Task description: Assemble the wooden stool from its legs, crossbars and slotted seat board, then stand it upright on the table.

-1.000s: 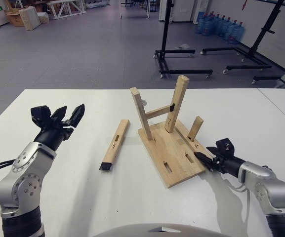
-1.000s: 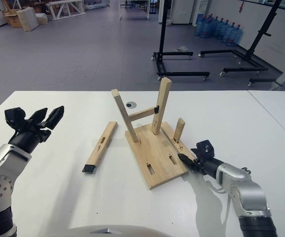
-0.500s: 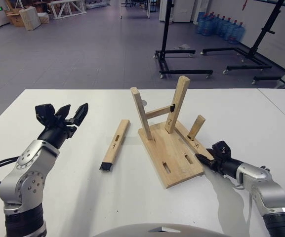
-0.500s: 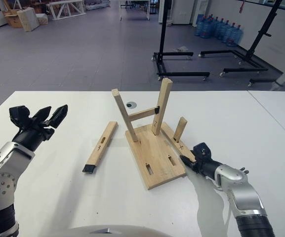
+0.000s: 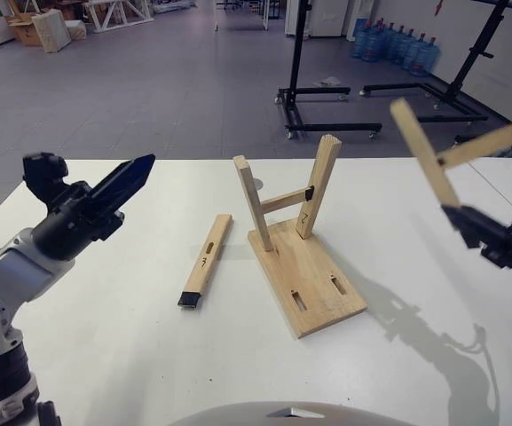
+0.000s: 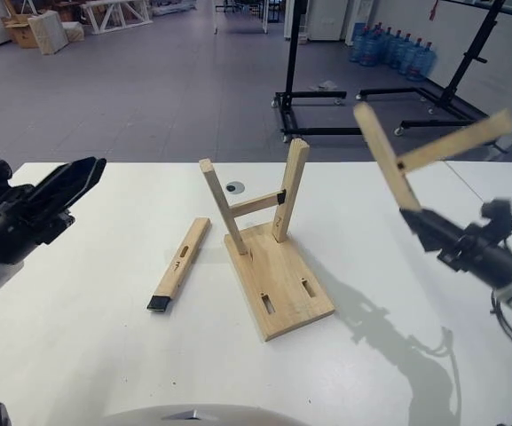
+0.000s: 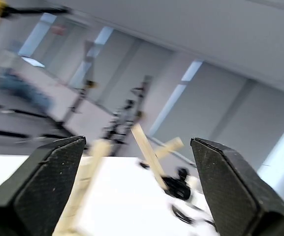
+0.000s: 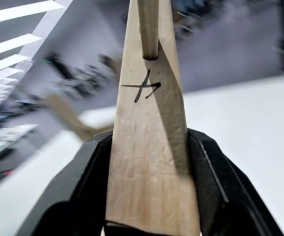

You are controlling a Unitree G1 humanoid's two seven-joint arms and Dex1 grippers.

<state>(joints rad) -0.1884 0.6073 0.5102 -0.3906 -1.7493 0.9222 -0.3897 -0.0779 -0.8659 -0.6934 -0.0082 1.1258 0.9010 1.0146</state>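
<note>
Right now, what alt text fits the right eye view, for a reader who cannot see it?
The right gripper, jaws shut, holds a wooden leg with a crossbar stuck in it in the air. On the table the seat board bears two standing legs joined by a second crossbar; a loose leg lies to its left, and the left gripper hovers beyond.

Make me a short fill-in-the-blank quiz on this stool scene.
1. The right gripper is shut on a leg that carries a ___.
2. ___ legs stand slotted in the seat board.
3. The loose leg lies on the table, to the board's ___.
4. The left gripper is ___.
Missing words: crossbar; two; left; open.
</note>
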